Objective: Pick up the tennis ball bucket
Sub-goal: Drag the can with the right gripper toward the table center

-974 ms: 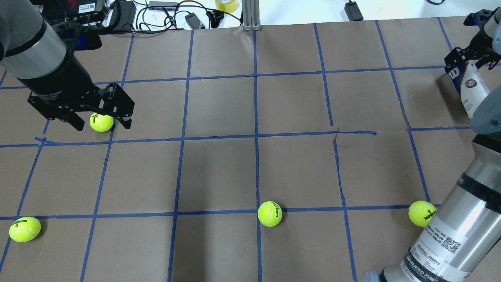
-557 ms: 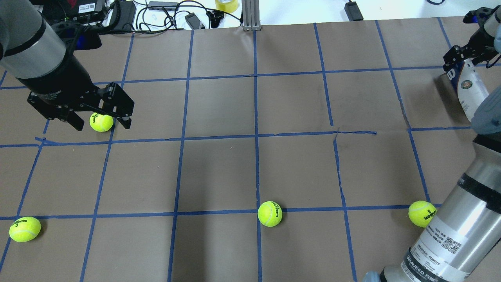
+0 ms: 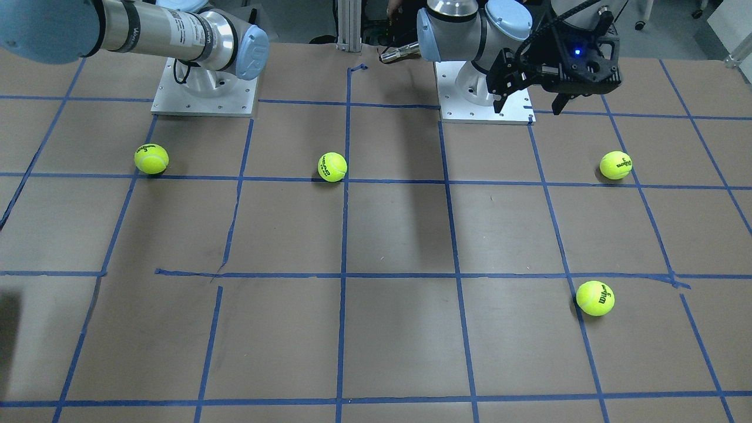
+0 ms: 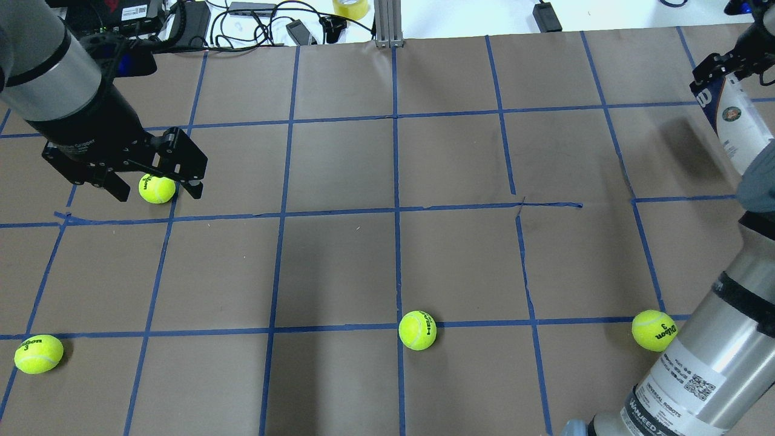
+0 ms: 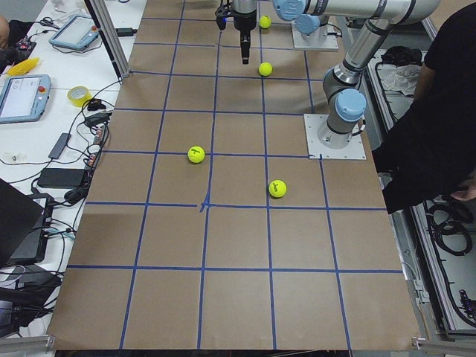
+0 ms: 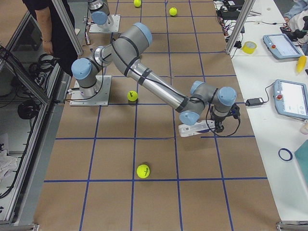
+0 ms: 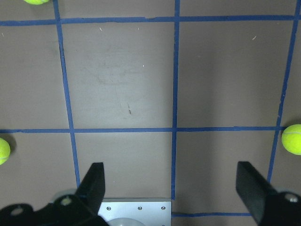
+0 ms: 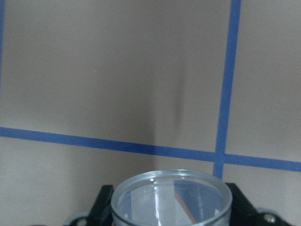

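Tennis ball bucket (image 4: 740,130) in right gripper (image 8: 171,207)

Between the right arm's matt black jaws, the slim clear plastic cylinder can (image 8: 171,197) is showing a smooth, glossy, see-through wall and rim. A shiny white and navy printed label (image 4: 732,124) is wrapping its body. Below the jaws, the brown paper surface (image 4: 339,266) is looking matt and faintly creased, gridded with blue tape (image 4: 395,181). The yellow-green tennis ball (image 4: 157,188) near the left arm's jaws is looking fuzzy, like felt. The right arm's silver metal tube (image 4: 714,333) is gleaming with a brushed finish.
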### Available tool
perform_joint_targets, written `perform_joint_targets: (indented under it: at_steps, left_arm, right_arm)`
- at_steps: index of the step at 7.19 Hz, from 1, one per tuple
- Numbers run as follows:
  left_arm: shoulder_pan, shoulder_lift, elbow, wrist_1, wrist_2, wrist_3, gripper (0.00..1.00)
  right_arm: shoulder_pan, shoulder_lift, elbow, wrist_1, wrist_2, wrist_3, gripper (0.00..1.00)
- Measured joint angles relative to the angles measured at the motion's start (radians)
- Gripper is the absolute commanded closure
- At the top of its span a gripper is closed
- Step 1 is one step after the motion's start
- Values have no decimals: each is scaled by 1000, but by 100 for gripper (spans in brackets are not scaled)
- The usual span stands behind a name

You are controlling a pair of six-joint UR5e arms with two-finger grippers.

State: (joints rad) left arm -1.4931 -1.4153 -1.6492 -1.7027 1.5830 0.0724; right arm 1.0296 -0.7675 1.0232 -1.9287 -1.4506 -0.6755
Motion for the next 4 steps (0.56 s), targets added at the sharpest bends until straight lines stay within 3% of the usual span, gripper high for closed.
perform_joint_targets:
  at_steps: [1, 4]
  left_arm:
    - [0, 1, -1, 0, -2, 2, 0]
    - [6, -1, 11, 4, 2, 9, 0]
  right_arm:
    - [47, -57, 4, 64, 17, 0, 47]
    - [278, -169, 54, 174, 19, -7, 64]
